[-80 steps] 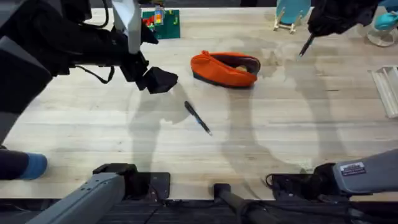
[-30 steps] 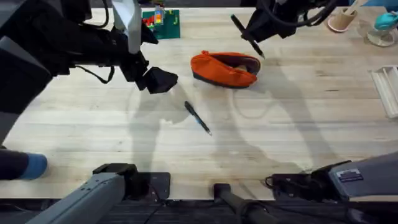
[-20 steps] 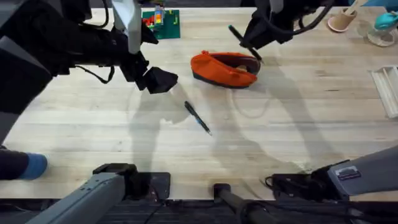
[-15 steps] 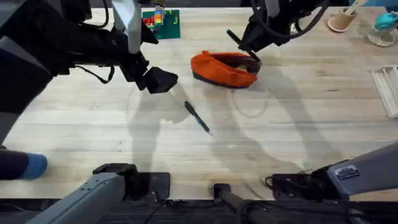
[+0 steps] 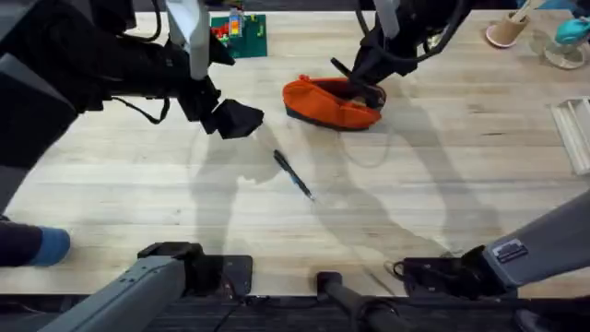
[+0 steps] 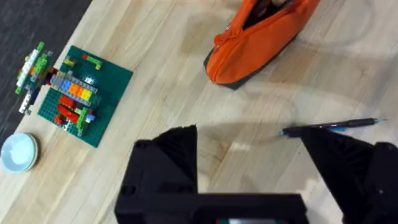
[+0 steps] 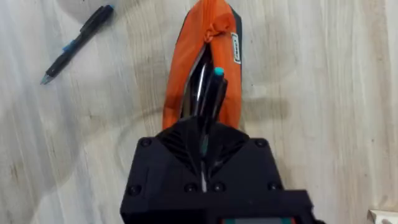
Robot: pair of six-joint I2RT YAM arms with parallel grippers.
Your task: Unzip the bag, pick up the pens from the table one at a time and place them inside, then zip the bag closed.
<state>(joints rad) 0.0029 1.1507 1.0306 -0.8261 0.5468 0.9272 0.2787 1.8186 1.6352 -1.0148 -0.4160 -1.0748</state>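
left fingers (image 5: 232, 118) spread wide, grasping nothing, hovering over the tabletop (image 5: 138, 184). loose pen (image 5: 293, 174) lying at five o'clock from them. orange bag (image 5: 334, 101) unzipped, at twelve o'clock from that pen. right fingers (image 5: 361, 74) clenched on a second pen (image 7: 209, 93), its tip over the bag's opening.
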